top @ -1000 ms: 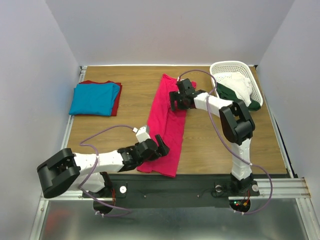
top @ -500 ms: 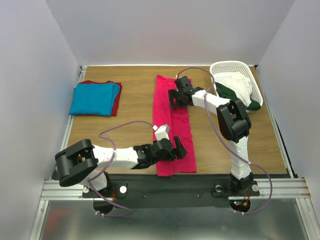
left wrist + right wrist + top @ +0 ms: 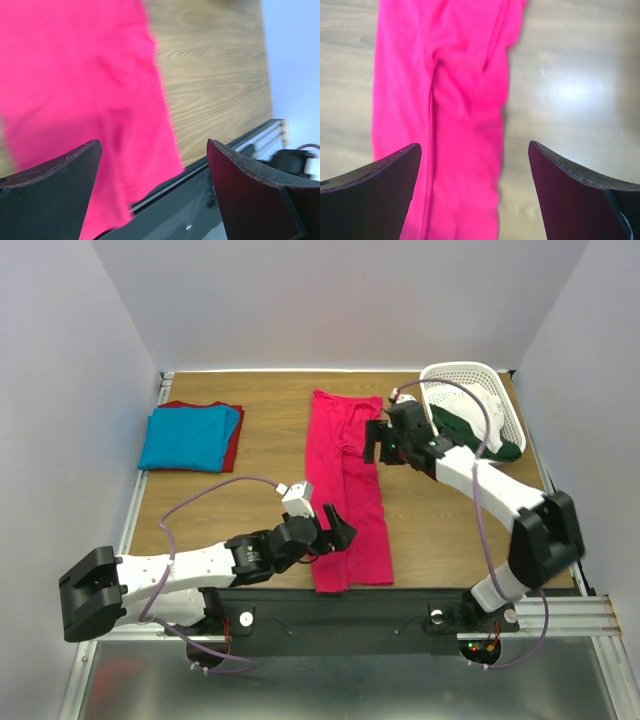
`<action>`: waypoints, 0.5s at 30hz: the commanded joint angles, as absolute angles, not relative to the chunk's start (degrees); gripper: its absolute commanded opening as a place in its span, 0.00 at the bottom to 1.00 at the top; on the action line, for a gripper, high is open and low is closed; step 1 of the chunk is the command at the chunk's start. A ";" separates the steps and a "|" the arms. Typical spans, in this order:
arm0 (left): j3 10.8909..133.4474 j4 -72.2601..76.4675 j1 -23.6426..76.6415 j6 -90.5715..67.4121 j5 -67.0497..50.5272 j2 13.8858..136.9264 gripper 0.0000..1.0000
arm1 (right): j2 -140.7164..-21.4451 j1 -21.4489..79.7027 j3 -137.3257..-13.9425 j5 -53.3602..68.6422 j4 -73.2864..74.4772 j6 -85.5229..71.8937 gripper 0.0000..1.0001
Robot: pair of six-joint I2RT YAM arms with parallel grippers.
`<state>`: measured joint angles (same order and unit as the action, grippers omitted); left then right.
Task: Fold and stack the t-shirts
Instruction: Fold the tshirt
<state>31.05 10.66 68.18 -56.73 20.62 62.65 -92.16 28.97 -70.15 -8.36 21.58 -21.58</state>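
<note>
**Pink strip laid lengthways, an empty claw at each end**

Furthest left of the white basket (image 3: pixel 462 371), the turquoise shirt (image 3: pixel 188 437) sits folded on top of the dark red shirt (image 3: pixel 232 450). That's the stack waiting.

Coming toward the basket, here's the left claw (image 3: pixel 337 530), fingers spread wide with nothing between them. Its wrist view shows pink cloth below the gap, not in it.

Now the one that matters: the crimson-pink shirt (image 3: pixel 350 485). It is narrowed to a long strip and lies flat on the bench (image 3: pixel 270 475) just left of the basket. Its long axis runs from level with the basket straight down to the bench's near edge.

The left claw is over the strip's near end, on the edge facing away from the basket. The right claw (image 3: pixel 378 443) is over the far end, on the edge facing the basket, also spread and holding nothing.

So each arm has an end. My read is that the next fold goes across that long axis. The left claw is plainly nearer the near hem, and the right claw is lifting away from the far end.
</note>
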 commanded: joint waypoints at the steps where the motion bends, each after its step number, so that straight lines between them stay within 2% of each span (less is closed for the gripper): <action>1: 26.28 0.63 68.47 -59.67 23.38 59.16 0.99 | -81.85 31.72 -59.97 -8.26 22.85 -28.54 0.94; 6: 23.65 -5.45 69.43 -63.10 20.58 56.34 0.98 | -70.15 37.78 -45.30 -6.42 26.54 -36.28 0.91; 11: 21.18 -7.03 70.13 -65.13 18.55 53.71 0.97 | -62.86 46.21 -38.15 -6.85 29.87 -46.03 0.88; 15: 20.66 -7.73 70.75 -66.18 18.02 52.21 0.97 | -58.73 48.07 -32.98 -5.55 31.11 -50.53 0.86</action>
<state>21.39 -6.31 69.95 -64.16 18.35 54.30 -62.89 46.81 -35.92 -6.26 29.71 -42.76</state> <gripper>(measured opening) 0.973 0.869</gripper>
